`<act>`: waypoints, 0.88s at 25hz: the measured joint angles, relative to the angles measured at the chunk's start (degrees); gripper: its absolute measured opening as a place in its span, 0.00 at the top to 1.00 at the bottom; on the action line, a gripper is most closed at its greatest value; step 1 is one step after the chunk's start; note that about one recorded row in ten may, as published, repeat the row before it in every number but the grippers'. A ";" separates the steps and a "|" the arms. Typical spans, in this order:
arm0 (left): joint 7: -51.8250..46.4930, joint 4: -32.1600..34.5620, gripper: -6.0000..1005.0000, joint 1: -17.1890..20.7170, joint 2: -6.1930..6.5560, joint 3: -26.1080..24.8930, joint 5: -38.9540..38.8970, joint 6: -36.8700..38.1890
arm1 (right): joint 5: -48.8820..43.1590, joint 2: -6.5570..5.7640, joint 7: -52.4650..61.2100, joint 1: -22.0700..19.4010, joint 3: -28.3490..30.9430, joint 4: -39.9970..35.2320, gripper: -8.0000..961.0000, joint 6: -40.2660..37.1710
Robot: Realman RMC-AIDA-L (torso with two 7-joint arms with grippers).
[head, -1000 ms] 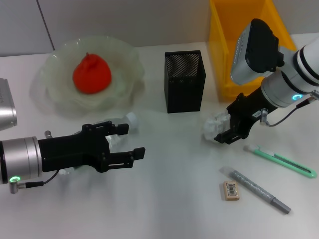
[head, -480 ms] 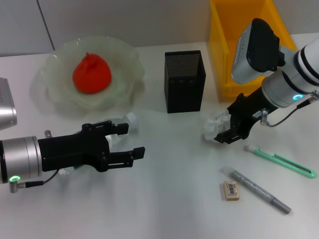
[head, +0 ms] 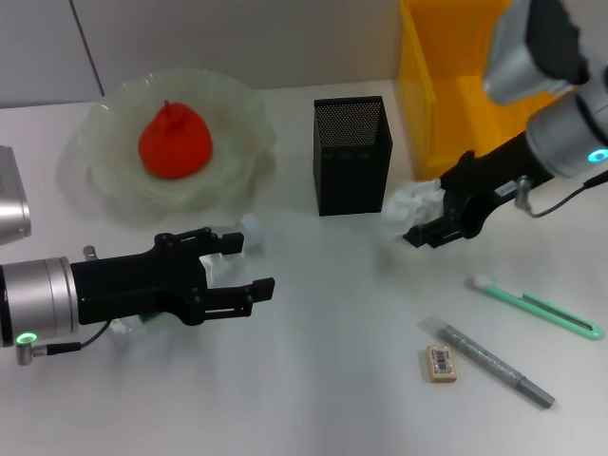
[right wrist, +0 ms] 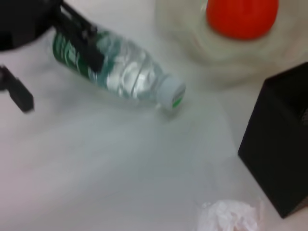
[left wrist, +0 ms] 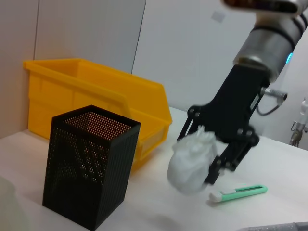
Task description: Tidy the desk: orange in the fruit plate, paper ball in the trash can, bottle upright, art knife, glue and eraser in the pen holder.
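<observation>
Eraser (head: 441,364) lies nearest on the desk. Left gripper (head: 237,266) hangs spread apart over the lying bottle (right wrist: 122,71). Right gripper (head: 425,216) clamps the paper ball (head: 410,200), lifted beside the pen holder (head: 351,157), trash can (head: 446,104) beyond.

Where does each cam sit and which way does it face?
Head: above, looking down at both arms; left end effector over the bottle, right end effector holding the paper ball.
Left wrist: low, facing the pen holder, trash can, right arm.
Right wrist: looks across the bottle toward the orange; left end effector shows.
Shared: paper ball, pen holder.
</observation>
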 joint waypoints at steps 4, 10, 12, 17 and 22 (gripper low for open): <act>0.00 0.07 0.19 -0.10 0.16 -0.32 0.00 0.01 | 3.57 -1.06 -0.01 -1.47 3.66 -3.82 0.51 -4.66; 0.00 0.06 0.19 -0.18 0.16 -0.60 0.00 0.10 | 10.83 -3.93 0.39 -2.93 11.25 -6.32 0.51 -10.44; 0.00 0.07 0.19 -0.18 0.14 -0.62 0.00 0.25 | 14.82 -5.94 0.51 -4.17 17.60 -6.62 0.52 -10.92; 0.00 0.12 0.19 -0.09 0.12 -0.62 0.00 0.36 | 16.66 -7.38 0.60 -4.70 22.34 -5.76 0.52 -9.99; 0.00 0.24 0.19 -0.03 0.00 -0.62 0.00 0.46 | 16.98 -8.54 1.54 -5.33 25.40 -4.54 0.52 -4.21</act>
